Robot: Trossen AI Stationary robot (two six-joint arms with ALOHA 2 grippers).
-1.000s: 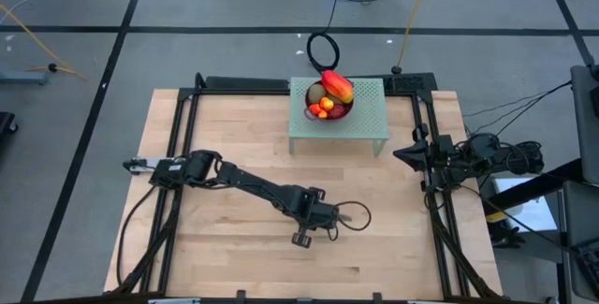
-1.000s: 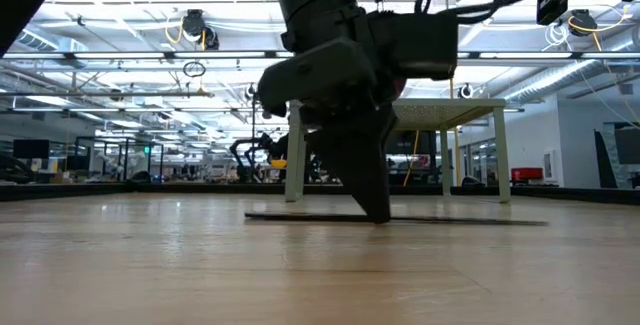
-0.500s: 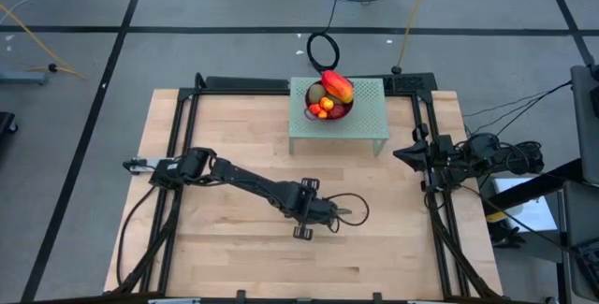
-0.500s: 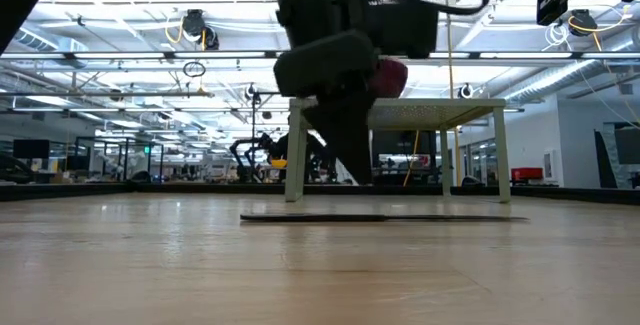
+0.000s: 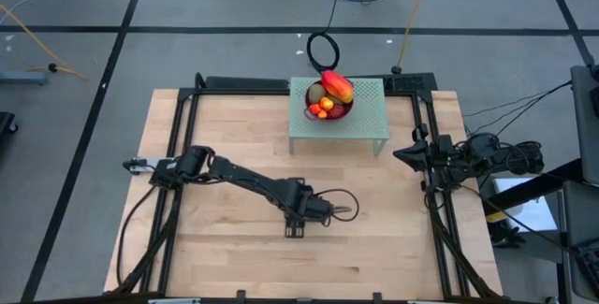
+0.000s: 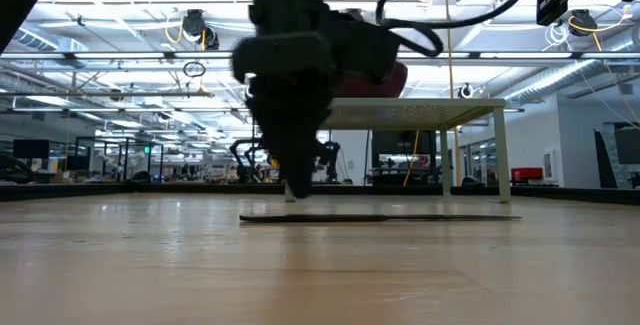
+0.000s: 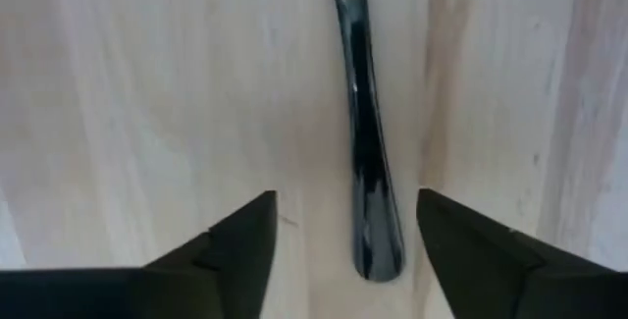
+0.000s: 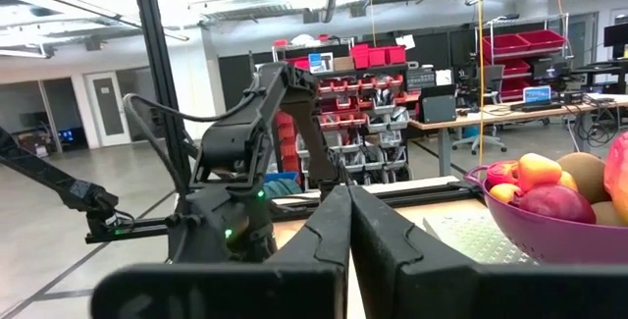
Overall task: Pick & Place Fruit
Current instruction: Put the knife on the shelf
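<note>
The fruit [image 5: 329, 96] is piled in a purple bowl [image 5: 343, 111] on a pale perforated stand [image 5: 370, 119] at the table's far middle: a red-yellow mango [image 5: 338, 86], a kiwi [image 5: 316, 93] and small orange ones [image 5: 325, 106]. The right wrist view shows the bowl [image 8: 559, 229] too. My left gripper [image 7: 343, 223] hangs open over mid-table [image 5: 299, 222], pointing down. A dark knife handle [image 7: 368, 162] lies flat on the wood below it, between the fingers and apart from them. My right gripper [image 8: 348, 211] is shut with nothing in it at the right edge [image 5: 398, 152].
The long knife [image 6: 400, 218] lies flat on the wooden table, in front of the stand's legs [image 6: 503, 155]. A black cable loop [image 5: 339, 207] curls beside my left wrist. Metal rails [image 5: 187, 154] frame the table's left, right and far sides.
My left gripper has opened above the knife, which lies flat on the table. The gripper has risen clear of it, rolled at the wrist, and shifted toward the table's left edge.
</note>
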